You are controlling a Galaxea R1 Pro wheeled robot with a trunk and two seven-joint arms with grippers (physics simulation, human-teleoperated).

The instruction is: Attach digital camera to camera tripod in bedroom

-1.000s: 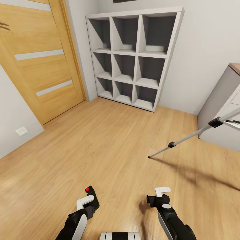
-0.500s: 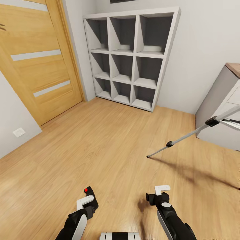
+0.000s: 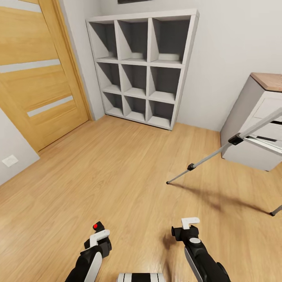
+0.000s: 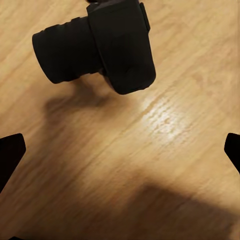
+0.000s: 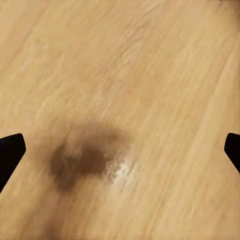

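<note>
Just beyond the left gripper's open fingers, digital camera (image 3: pixel 98 228) lying on the wood plank floor (image 3: pixel 117 172), well apart from the camera tripod (image 3: pixel 219 152) standing beside the grey desk (image 3: pixel 258 117). Left gripper open and empty, judging from the wrist view; right gripper (image 3: pixel 188 226) empty, fingers apart. Against the earlier frames, whole view swung rightward: cube shelf (image 3: pixel 143 66) and door (image 3: pixel 35 70) shifted left, more desk and a second tripod foot revealed. Approach underway; attachment not yet begun.
</note>
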